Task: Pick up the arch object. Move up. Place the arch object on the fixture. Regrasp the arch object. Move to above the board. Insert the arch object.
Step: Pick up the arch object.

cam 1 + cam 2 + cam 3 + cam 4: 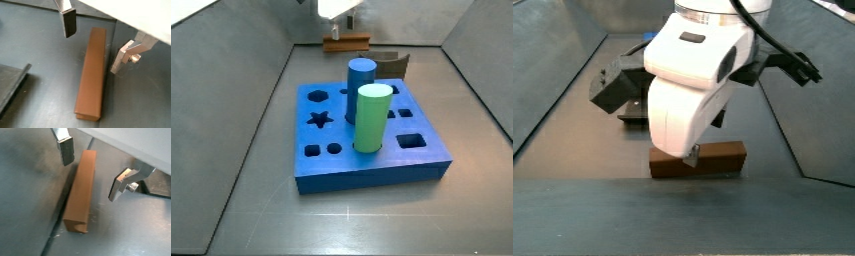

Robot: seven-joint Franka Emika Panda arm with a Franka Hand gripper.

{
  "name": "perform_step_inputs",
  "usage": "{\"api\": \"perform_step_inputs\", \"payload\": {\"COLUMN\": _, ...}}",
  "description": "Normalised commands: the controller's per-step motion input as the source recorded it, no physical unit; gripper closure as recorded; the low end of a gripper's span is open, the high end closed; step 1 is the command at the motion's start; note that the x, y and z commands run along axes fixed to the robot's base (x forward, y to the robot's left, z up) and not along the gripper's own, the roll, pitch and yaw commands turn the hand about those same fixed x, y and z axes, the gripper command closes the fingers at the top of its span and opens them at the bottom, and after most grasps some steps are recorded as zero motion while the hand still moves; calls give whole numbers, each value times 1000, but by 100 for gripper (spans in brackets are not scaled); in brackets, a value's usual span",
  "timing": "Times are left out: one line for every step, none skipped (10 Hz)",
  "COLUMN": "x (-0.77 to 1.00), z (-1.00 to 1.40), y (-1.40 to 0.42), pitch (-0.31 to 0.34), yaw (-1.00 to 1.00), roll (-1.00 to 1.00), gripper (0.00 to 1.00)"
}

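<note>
The arch object (92, 75) is a long brown wooden bar lying flat on the grey floor; it shows in both wrist views (80, 190) and as a brown block in both side views (700, 158) (346, 44). My gripper (93, 40) is open just above it, with one finger on each side of the bar's far part and clear gaps on both sides (90, 170). The fixture (389, 60) is dark and stands beside the bar. The blue board (425, 160) lies in the middle of the floor.
A blue cylinder (361, 78) and a green cylinder (370, 118) stand upright in the board. A dark plate edge (10, 87) lies on the floor to one side of the bar. Grey walls (251, 60) enclose the floor.
</note>
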Motion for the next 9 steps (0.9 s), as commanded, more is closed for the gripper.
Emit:
{"api": "perform_step_inputs", "payload": {"x": -149, "z": -743, "y": 63, "pitch": -74, "yaw": 803, "roll": -106, "gripper": 0}}
{"api": "perform_step_inputs", "payload": {"x": 0, "z": -629, "y": 0, "pitch": 0, "yaw": 1000, "roll": -61, "gripper": 0}}
{"api": "perform_step_inputs", "payload": {"x": 17, "z": -554, "y": 0, "pitch": 1, "yaw": 1000, "roll": -43, "gripper": 0}}
{"api": "perform_step_inputs", "payload": {"x": 29, "z": -543, "y": 0, "pitch": 4, "yaw": 1000, "roll": -44, "gripper": 0}}
{"api": "perform_step_inputs", "payload": {"x": 31, "z": -534, "y": 0, "pitch": 3, "yaw": 1000, "roll": -47, "gripper": 0}}
{"api": "perform_step_inputs", "payload": {"x": 0, "z": -354, "y": 29, "pitch": -40, "yaw": 803, "roll": -144, "gripper": 0}}
{"api": "perform_step_inputs", "payload": {"x": -231, "z": -440, "y": 0, "pitch": -86, "yaw": 731, "roll": -59, "gripper": 0}}
{"api": "perform_step_inputs", "payload": {"x": -129, "z": -697, "y": -129, "pitch": -67, "yaw": 657, "roll": -73, "gripper": 0}}
{"api": "perform_step_inputs", "payload": {"x": 0, "z": -866, "y": -397, "pitch": -43, "yaw": 451, "roll": -79, "gripper": 0}}
